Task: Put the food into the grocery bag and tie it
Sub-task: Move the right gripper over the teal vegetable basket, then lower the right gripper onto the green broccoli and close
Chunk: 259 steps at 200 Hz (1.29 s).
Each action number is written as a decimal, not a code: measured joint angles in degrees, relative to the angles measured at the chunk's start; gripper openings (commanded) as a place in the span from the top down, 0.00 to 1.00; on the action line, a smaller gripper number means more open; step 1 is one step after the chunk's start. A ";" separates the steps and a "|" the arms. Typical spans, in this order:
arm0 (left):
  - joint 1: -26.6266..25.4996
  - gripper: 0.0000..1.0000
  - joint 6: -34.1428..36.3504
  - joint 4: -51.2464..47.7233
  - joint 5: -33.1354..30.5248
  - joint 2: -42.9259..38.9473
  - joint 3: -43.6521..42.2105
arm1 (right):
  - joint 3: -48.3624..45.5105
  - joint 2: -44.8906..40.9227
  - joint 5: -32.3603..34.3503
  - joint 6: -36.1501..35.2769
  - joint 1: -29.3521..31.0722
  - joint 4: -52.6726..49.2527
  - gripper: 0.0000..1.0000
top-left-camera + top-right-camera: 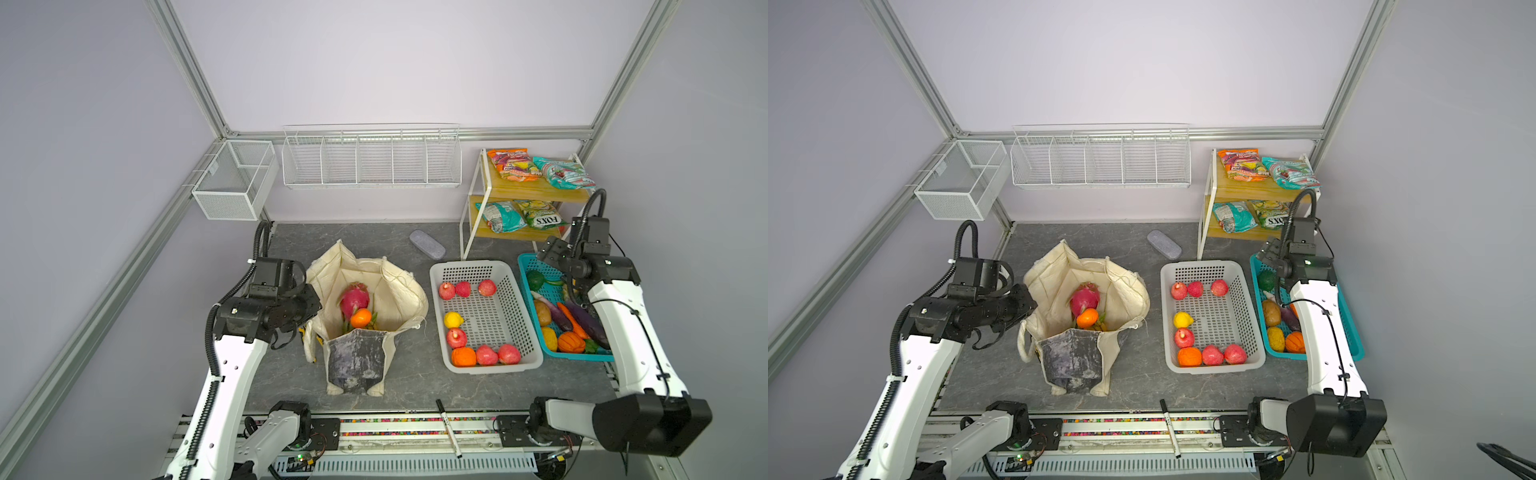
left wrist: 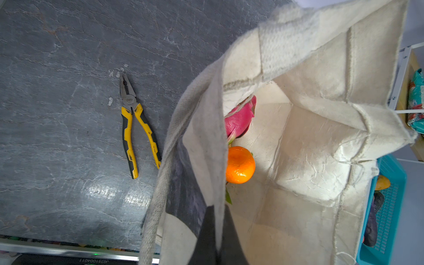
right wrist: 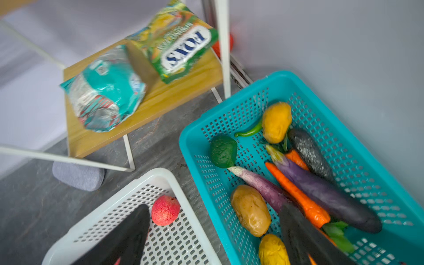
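Top views both show the bag (image 1: 355,361) standing open on the table (image 1: 415,386) at centre frame, with its marbled panel facing the lower edge. Inside it lie a dragon fruit (image 1: 354,298) and, touching it, an orange (image 1: 360,318). The left claw (image 1: 311,306) sits at the bag's left rim, pressed together on the cloth. In the left wrist view that rim runs up toward the lens, and pliers (image 2: 129,101) lie flat on the table near the bag. Right of centre stands a white basket (image 1: 471,266) with red and yellow fruit along its edges. Just beside it, further right, is a teal basket (image 1: 577,356) of vegetables. The right claw (image 1: 548,249) hangs over the teal basket's upper-left corner, just below the shelf rack (image 1: 536,191) of snack packets. In the right wrist view its fingers (image 3: 128,234) are spread wide, one over each basket.
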 measured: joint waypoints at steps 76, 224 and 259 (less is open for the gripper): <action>-0.04 1.00 0.02 0.00 -0.04 0.07 0.33 | -6.21 12.44 -17.33 6.80 -10.93 9.94 0.04; -0.09 1.00 0.00 0.90 0.00 1.46 0.50 | 1.90 32.39 -22.18 -0.17 -12.07 10.36 0.06; -0.09 1.00 0.00 1.09 -0.02 2.25 0.61 | 1.88 33.59 -22.21 0.35 -11.65 11.89 0.09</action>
